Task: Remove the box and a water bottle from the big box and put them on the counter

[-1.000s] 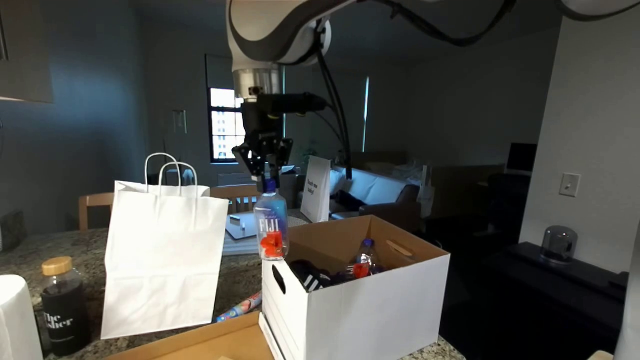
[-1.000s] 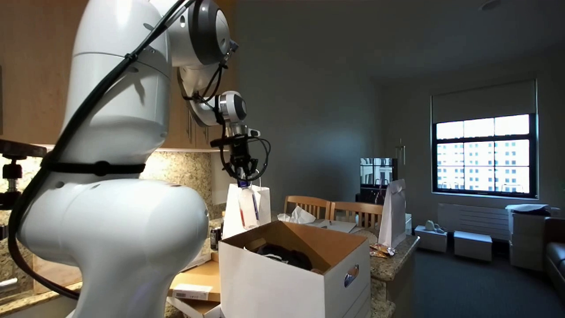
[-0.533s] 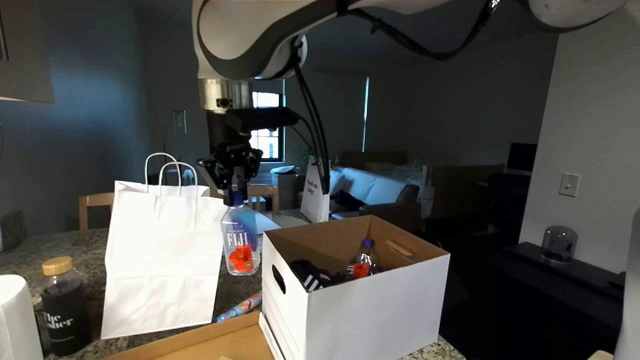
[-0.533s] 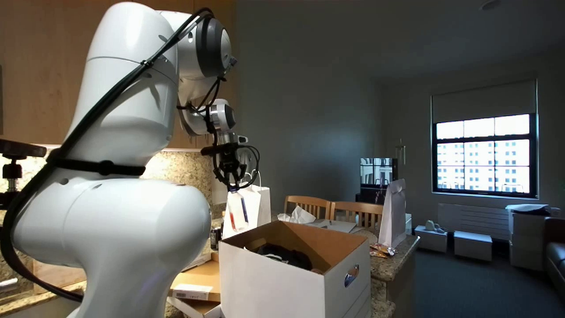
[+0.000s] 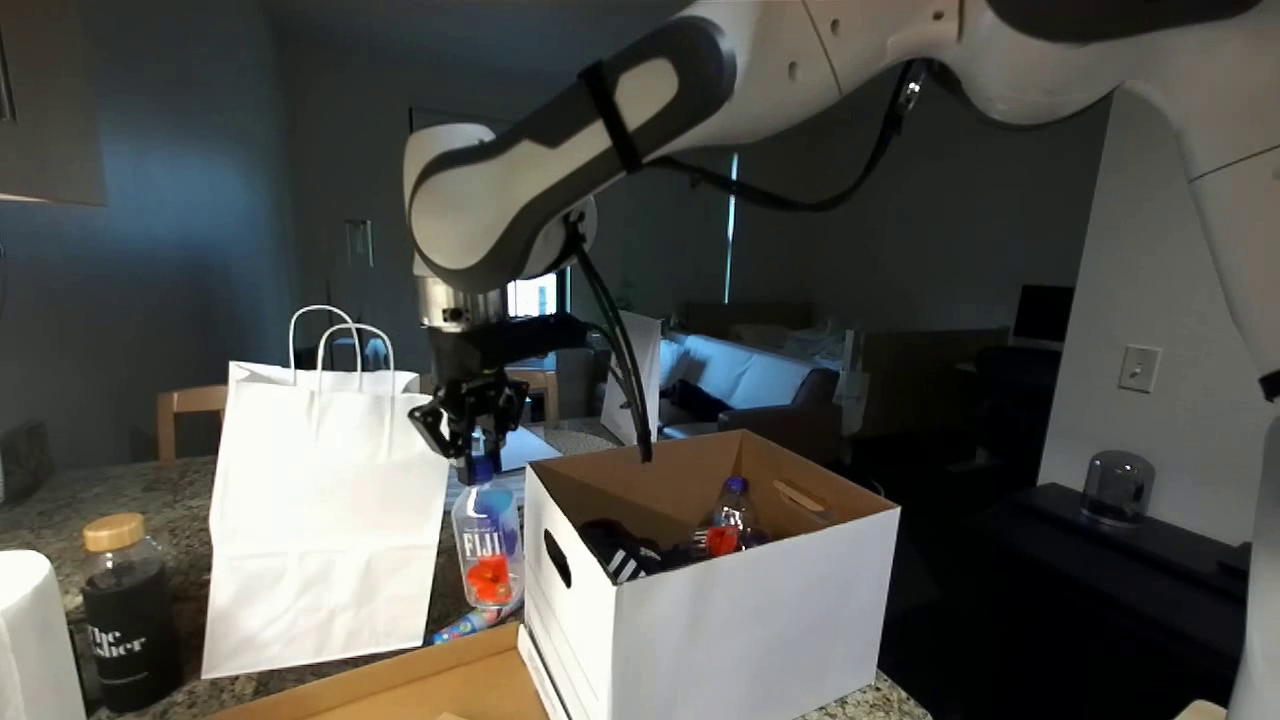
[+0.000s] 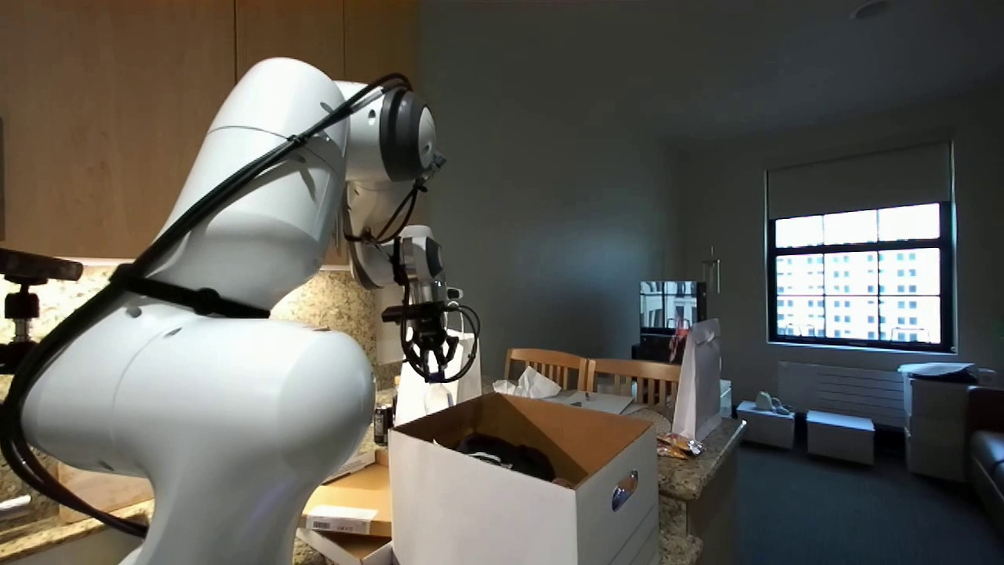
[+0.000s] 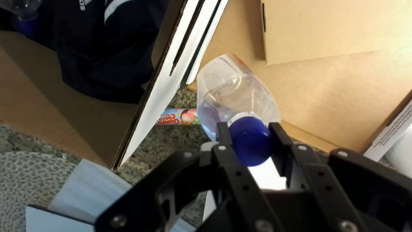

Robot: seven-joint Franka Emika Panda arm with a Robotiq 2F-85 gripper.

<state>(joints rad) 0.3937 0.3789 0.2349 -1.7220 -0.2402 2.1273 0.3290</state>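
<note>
My gripper point(image 5: 478, 462) is shut on the blue cap of a clear water bottle point(image 5: 488, 540) with a red-and-blue label. The bottle hangs upright just outside the big box point(image 5: 740, 630), between it and the white paper bag. In the wrist view, the fingers point(image 7: 249, 135) clamp both sides of the cap, and the bottle point(image 7: 238, 87) tilts away. Whether its base touches the speckled stone counter point(image 5: 110, 490) cannot be told. A second bottle point(image 5: 735, 515) and dark clothing point(image 5: 615, 550) lie inside the big box. In an exterior view the big box point(image 6: 486, 494) partly hides the held bottle.
A white paper bag point(image 5: 330, 530) stands beside the bottle. A candy tube point(image 5: 465, 628) lies under or behind its base. An open tan cardboard tray point(image 5: 420, 685) holding a flat tan box point(image 7: 334, 29) lies nearby. A dark jar point(image 5: 130, 620) and a white roll point(image 5: 35, 640) stand farther off.
The gripper has carried the bottle away from above the big box's edge toward the paper bag, then lowered it beside the box. The big box and its contents have not moved.
</note>
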